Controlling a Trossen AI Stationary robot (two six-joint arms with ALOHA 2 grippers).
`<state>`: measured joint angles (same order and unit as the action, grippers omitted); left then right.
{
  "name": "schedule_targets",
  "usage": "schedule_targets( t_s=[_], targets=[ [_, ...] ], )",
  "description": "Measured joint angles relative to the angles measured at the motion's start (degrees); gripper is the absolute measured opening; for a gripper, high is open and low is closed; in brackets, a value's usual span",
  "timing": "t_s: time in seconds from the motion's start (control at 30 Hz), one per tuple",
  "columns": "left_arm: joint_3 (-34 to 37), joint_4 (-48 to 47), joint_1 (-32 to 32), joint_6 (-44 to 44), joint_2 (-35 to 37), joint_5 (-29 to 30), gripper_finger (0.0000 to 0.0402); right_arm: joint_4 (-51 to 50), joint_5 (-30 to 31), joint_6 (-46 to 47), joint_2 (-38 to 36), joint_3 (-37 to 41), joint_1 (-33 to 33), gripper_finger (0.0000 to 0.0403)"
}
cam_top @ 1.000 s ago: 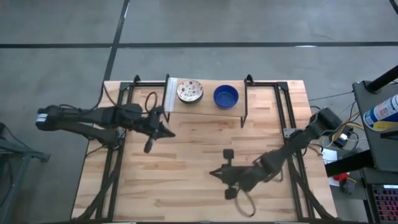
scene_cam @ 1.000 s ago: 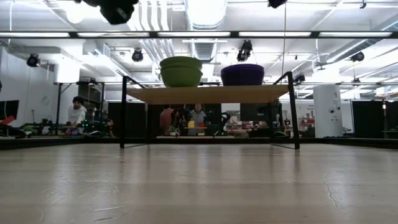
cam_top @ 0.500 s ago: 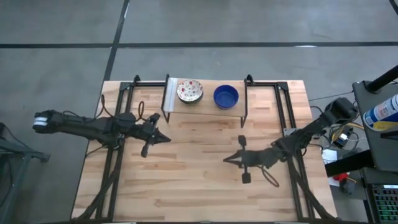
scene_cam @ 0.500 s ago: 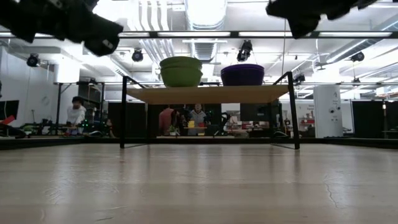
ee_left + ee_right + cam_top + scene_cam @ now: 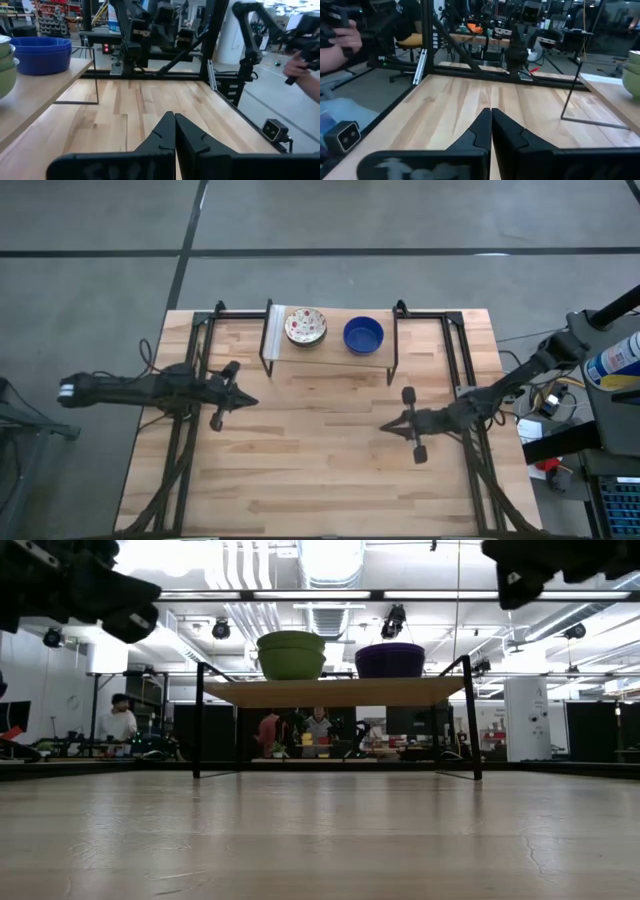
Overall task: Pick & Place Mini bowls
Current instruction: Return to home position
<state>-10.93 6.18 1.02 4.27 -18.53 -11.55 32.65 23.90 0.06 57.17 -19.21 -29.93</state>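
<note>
Two stacks of mini bowls stand by their bases on a small raised wooden shelf (image 5: 332,356) at the table's far middle. One stack is cream-white with a reddish speckled inside (image 5: 305,326); the other is cobalt blue (image 5: 363,335). In the low view their outsides look green (image 5: 291,655) and purple (image 5: 390,660). My left gripper (image 5: 246,402) is shut and empty at the table's left, near and left of the shelf. My right gripper (image 5: 385,426) is shut and empty at the table's right, near and right of the shelf. The left wrist view shows the blue stack (image 5: 42,54).
The shelf stands on thin black wire legs (image 5: 200,720). Black frame rails run along the table's left (image 5: 185,430) and right (image 5: 465,430) sides. Bare wood (image 5: 320,460) lies between the two grippers. People and a hand (image 5: 340,42) show in the room beyond the table.
My left gripper has drawn back toward the table's left edge. My right gripper has drawn back toward the table's right and far edges. In the low view both arms have come lower into the picture. Both grippers stay shut and the bowls have not moved.
</note>
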Motion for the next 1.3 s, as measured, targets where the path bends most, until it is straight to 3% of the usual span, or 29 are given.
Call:
schedule_targets(
  t_s=[0.4,0.53,0.7,1.3],
  targets=[
    [0.7,-10.7,0.0,1.9,14.4,-2.4,0.0,1.2,-0.4,-0.6,-15.9,12.0,0.0,0.0008],
    [1.8,-10.0,0.0,3.6,17.1,-7.6,0.0,1.3,-4.4,-1.8,-23.0,14.7,1.0,0.0008],
    [3.4,-10.6,0.0,3.4,18.5,-7.9,0.0,0.3,-10.1,-2.3,-30.5,17.5,4.2,0.0008],
    [5.9,-8.6,0.1,-1.1,18.5,-7.9,0.0,-28.0,-11.6,0.6,-56.6,18.1,7.2,0.0008]
  ],
)
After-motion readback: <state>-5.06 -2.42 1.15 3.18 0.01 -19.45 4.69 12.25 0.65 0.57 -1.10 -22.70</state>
